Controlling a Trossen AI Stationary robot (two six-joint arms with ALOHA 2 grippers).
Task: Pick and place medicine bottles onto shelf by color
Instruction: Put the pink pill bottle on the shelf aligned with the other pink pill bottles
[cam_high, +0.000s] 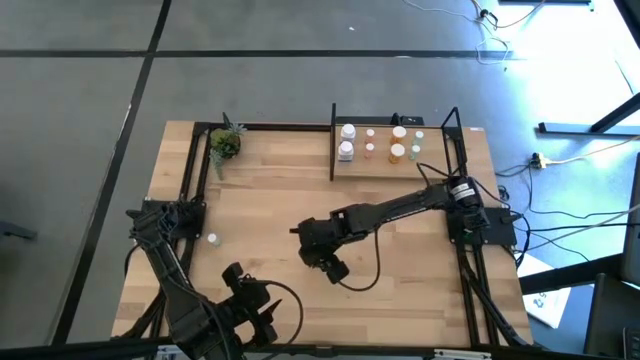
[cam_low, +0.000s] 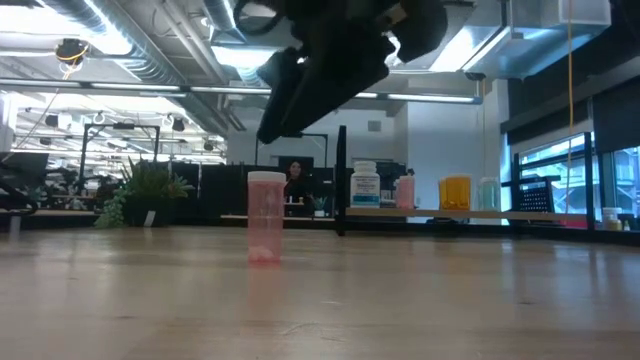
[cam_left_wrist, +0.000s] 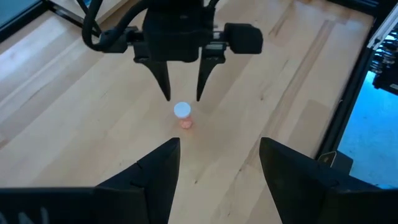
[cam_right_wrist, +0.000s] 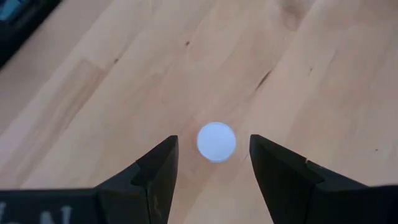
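So the right gripper (cam_left_wrist: 182, 96) hangs right over a pink bottle (cam_left_wrist: 183, 116) near the middle of the table (cam_high: 260, 200), fingers spread and not touching it; seen from above, its white cap sits squarely between them. Left gripper (cam_left_wrist: 217, 165) waits at the table's 7 o'clock corner, spread too, holding nothing. The shelf (cam_high: 385, 162) at 1 o'clock has eight bottles. One small bottle (cam_high: 213, 239) sits at 9 o'clock.
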